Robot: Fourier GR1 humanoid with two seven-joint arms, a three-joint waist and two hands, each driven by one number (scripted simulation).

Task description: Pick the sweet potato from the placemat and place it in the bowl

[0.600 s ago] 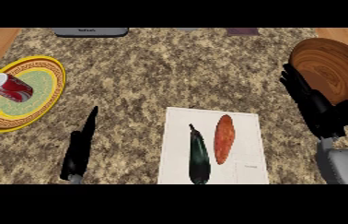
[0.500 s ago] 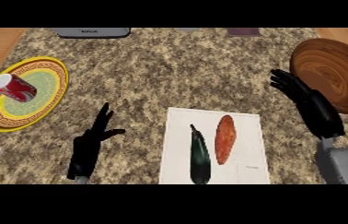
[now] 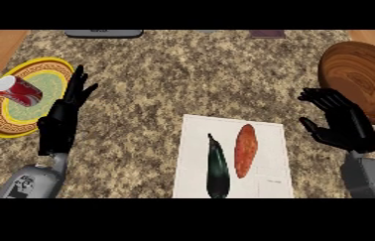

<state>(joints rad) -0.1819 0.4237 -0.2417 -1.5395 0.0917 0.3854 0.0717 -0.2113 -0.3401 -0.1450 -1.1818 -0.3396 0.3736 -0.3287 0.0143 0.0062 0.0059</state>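
Speckled brown stone makes up the tabletop (image 3: 190, 71), and over its right side the right robot hand (image 3: 338, 122) hangs open, fingers spread and slightly bent, holding nothing; it sits to the right of the white placemat (image 3: 271, 160) and just below the wooden bowl (image 3: 353, 69). On that placemat the orange sweet potato (image 3: 245, 150) lies lengthwise, untouched, with a dark green eggplant (image 3: 218, 165) just beside it on the left, the two nearly parallel. That closeness looks like the main hazard: a reach that comes in too far left, or fingers that close wide, could catch the eggplant as well or nudge it across the mat, and the tapered, rounded sweet potato could roll out from between thumb and fingers if it is taken near an end instead of its middle. The bowl lies close to the right robot hand, so a lift that swings out low could knock its rim. At the far left the left robot hand (image 3: 64, 117) rests open, fingers up, near a yellow plate (image 3: 45, 69) that carries a red can (image 3: 21, 90); it holds nothing. Several things are cut off: the bowl runs past the right edge, so its depth and far rim cannot be judged, the plate is clipped at the left, and two dark objects (image 3: 102, 33) at the top edge are too cropped to identify
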